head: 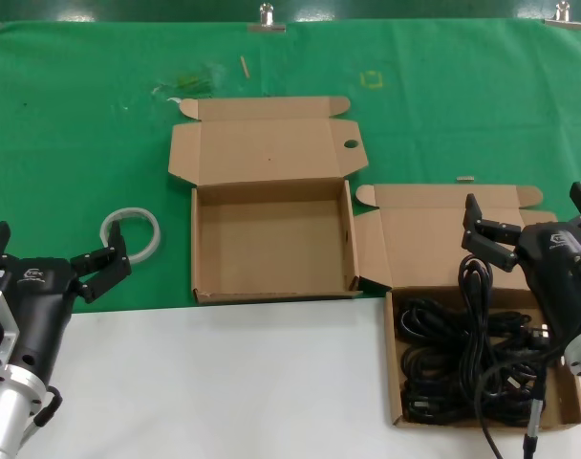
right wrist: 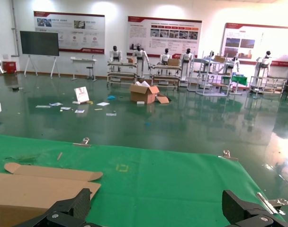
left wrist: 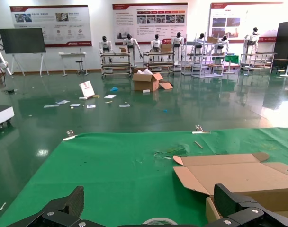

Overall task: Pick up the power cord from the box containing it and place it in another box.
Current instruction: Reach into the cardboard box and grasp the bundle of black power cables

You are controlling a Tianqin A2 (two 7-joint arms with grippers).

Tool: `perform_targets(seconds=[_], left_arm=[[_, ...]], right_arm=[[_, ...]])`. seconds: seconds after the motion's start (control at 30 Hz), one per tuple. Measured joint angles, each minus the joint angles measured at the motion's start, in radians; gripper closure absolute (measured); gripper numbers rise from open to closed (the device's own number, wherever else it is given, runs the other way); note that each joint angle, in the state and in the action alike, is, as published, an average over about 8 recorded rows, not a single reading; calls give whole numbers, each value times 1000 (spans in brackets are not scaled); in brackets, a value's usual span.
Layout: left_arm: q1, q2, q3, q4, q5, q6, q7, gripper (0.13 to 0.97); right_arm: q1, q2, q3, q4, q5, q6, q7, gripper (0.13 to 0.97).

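The power cord, a black looped bundle, lies in the right cardboard box at the table's near right; one black loop rises at its far side. My right gripper hovers open and empty over that box's far end and raised lid. In the right wrist view the right gripper shows green cloth between its fingers and the centre box's lid beside them. The other box stands open and empty at the centre, with a round hole in its lid. My left gripper is open and empty at the near left.
A clear tape ring lies on the green cloth just beyond the left gripper and also shows in the left wrist view. The empty box's lid is at its far side. White table surface runs along the near edge.
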Motion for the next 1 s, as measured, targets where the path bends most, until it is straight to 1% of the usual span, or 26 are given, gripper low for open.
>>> perform_targets(seconds=[0.23,0.37,0.47,0.57,0.73,0.8,0.93,1.0], left_arm=[[0,0,0,0,0,0,0,132],[0,0,0,0,0,0,0,138],[0,0,0,0,0,0,0,143],[0,0,0,0,0,0,0,154],[0,0,0,0,0,0,0,202],[0,0,0,0,0,0,0,220],[0,0,0,0,0,0,0,220],[0,0,0,0,0,0,0,256]], right_arm=[[-7,10,-4,13,4,4,1,129],[-37,68,-33,67,36,29,9,129],[-69,154,-80,129,105,78,11,129],[-101,251,-138,179,203,144,6,129],[-143,379,-234,200,371,248,-13,129],[-149,406,-269,186,422,277,-24,129],[-140,429,-331,141,493,313,-48,129],[-128,428,-357,119,514,319,-59,129]])
